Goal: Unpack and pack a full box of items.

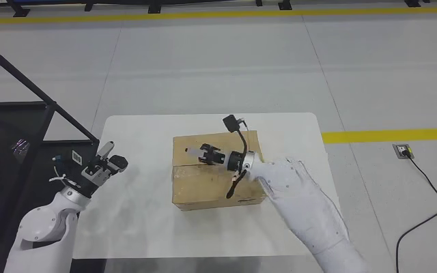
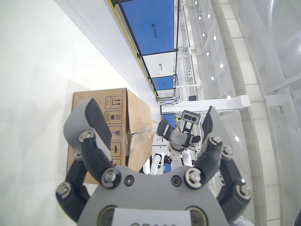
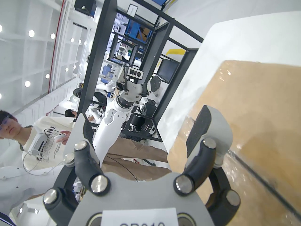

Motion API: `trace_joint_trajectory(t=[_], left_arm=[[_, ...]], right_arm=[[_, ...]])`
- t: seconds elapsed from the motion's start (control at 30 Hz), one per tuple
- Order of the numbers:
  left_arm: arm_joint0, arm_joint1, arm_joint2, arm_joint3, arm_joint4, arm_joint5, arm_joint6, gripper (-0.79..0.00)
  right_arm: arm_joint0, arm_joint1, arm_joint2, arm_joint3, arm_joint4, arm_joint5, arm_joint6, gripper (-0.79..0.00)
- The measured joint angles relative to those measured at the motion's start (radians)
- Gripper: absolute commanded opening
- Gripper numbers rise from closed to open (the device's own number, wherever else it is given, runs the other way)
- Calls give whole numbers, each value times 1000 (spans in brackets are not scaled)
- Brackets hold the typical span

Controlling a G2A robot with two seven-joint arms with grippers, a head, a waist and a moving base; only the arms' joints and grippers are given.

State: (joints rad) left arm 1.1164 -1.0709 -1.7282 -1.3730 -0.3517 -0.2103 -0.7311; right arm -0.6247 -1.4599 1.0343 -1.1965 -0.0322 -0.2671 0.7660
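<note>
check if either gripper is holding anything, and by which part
Nothing is held. The left gripper is open, apart from the box; the right gripper is open over the box top.

Cardboard box [image 1: 198, 192] on white table [image 1: 147, 225]

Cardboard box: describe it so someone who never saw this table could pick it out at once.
Find the white table, then look to its middle: the cardboard box sits there, closed, a seam running across its top. The open right gripper is over it. It is the one brown thing on the white surface.
</note>
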Motion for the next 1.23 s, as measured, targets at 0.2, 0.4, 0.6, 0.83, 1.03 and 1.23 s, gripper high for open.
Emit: trace_joint_trajectory(t=[0.2,0.4,0.6,0.83,1.03,1.23], left_arm=[[-8,4,2,14,-5,-1,-21,0],[-13,8,8,13,-5,-3,-27,0],[-9,13,-4,14,-12,-8,-28,0],[-11,17,-5,17,-21,-10,-34,0],[-19,20,-1,22,-22,-13,-37,0],[-39,24,7,35,-21,-10,-44,0]], right_arm=[[-149,41,119,-159,-55,152,-10,0],[-202,51,162,-164,-96,273,-124,0],[-232,60,202,-157,-71,267,-136,0],[-321,77,283,-227,-53,262,-208,0],[-423,85,339,-306,-23,189,-301,0],[-485,95,387,-366,-2,170,-319,0]])
